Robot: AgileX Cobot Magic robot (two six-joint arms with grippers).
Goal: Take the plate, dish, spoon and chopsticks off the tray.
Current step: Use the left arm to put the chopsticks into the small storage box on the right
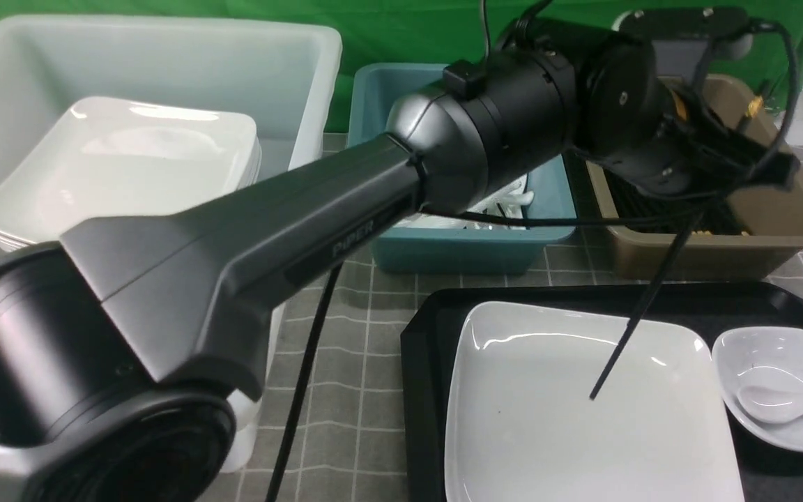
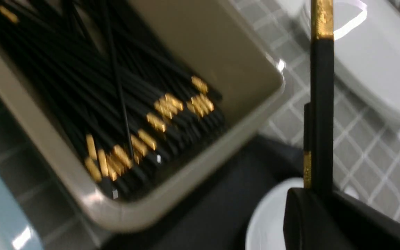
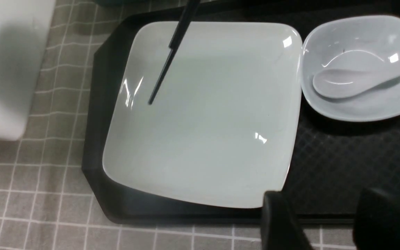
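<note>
Left gripper [image 2: 318, 199] pinches thin black gold-banded chopsticks [image 1: 642, 314] over glossy white plate [image 1: 548, 432].

One tray [image 1: 424, 362] is holding one plate [image 1: 569, 418], one dish [image 1: 767, 346], one spoon [image 1: 781, 404]; two chopsticks [image 1: 642, 307] are hanging above; white tub [image 1: 304, 70], teal tub [image 1: 457, 252], brown tub [image 1: 785, 226] are making three.

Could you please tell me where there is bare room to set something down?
Free: checked cloth between white tub and tray; tray floor bordering the plate and dish. Crowded: brown tub, packed with stored chopsticks.

Staged lab tabletop: green backdrop [image 1: 408, 31], checked tablecloth [image 1: 360, 348], plastic sorting tubs [image 1: 457, 251].
</note>
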